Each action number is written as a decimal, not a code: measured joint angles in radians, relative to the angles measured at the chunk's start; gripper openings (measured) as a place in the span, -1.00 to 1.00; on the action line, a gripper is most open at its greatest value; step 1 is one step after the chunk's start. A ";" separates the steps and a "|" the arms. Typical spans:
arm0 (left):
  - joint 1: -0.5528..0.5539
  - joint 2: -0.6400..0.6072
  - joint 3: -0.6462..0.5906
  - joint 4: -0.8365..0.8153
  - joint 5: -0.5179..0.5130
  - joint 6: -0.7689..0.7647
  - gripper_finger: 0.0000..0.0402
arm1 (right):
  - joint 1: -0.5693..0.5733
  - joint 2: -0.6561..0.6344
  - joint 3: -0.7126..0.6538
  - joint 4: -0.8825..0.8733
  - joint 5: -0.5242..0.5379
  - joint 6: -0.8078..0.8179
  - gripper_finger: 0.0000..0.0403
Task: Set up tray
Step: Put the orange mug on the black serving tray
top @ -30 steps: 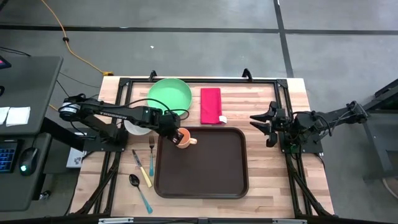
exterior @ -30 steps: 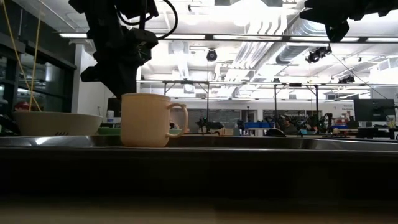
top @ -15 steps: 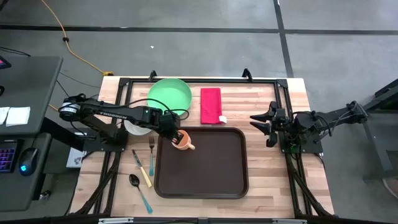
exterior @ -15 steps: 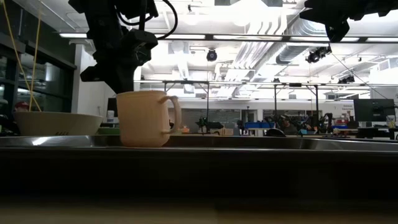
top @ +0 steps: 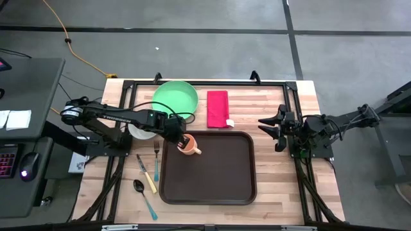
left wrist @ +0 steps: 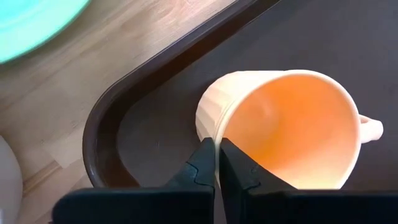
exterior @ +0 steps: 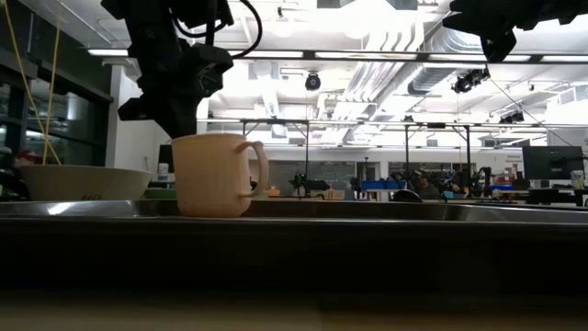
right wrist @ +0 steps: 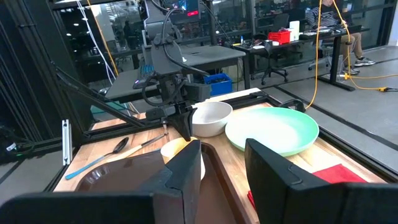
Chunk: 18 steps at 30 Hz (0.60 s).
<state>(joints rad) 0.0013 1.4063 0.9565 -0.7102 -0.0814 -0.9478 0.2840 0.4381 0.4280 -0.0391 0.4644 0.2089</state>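
Note:
A cream mug [top: 187, 145] stands upright in the far left corner of the dark brown tray [top: 212, 176], its handle [left wrist: 370, 127] pointing toward the right and near side. My left gripper [left wrist: 219, 167] reaches over the tray's corner from the left and is shut on the mug's rim. In the low view the gripper [exterior: 179, 124] shows as a dark shape above the mug [exterior: 213, 175]. My right gripper [top: 273, 128] waits open, raised and level, at the table's right side, and touches nothing. My left gripper pinches the mug's rim [left wrist: 217, 140] on the side away from the handle, one finger [left wrist: 242, 171] inside the mug and one finger [left wrist: 200, 169] outside. The fingers slant down from above and from the table's left. The mug stands upright on the tray.
A green plate [top: 174, 97] and a red napkin [top: 218, 108] lie beyond the tray. A white bowl [top: 141, 131] sits under the left arm. A fork [top: 156, 160], a knife [top: 146, 173] and a spoon [top: 142, 192] lie left of the tray.
The mug has slid a little toward the table's left edge and turned, its handle swinging from the right toward the near edge. It stays upright on the tray. Neither arm has shifted its place.

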 joint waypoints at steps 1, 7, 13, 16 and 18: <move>0.000 -0.001 0.000 -0.004 0.001 0.000 -0.82 | 0.000 0.000 0.000 0.000 0.000 0.000 -0.49; 0.033 -0.007 0.043 -0.140 0.028 0.012 -0.82 | 0.000 0.000 0.000 0.000 0.000 0.000 -0.49; 0.059 -0.008 0.122 -0.244 0.008 0.058 -0.82 | 0.000 0.000 0.000 0.000 0.001 0.000 -0.49; 0.058 -0.008 0.126 -0.260 0.007 0.060 -0.82 | 0.000 0.000 0.000 0.000 0.000 0.000 -0.49; 0.058 -0.008 0.126 -0.276 0.019 0.060 -0.82 | 0.000 0.000 0.000 0.000 0.000 0.000 -0.49</move>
<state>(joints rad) 0.0589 1.3983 1.0828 -0.9858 -0.0623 -0.8873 0.2836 0.4381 0.4282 -0.0391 0.4649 0.2089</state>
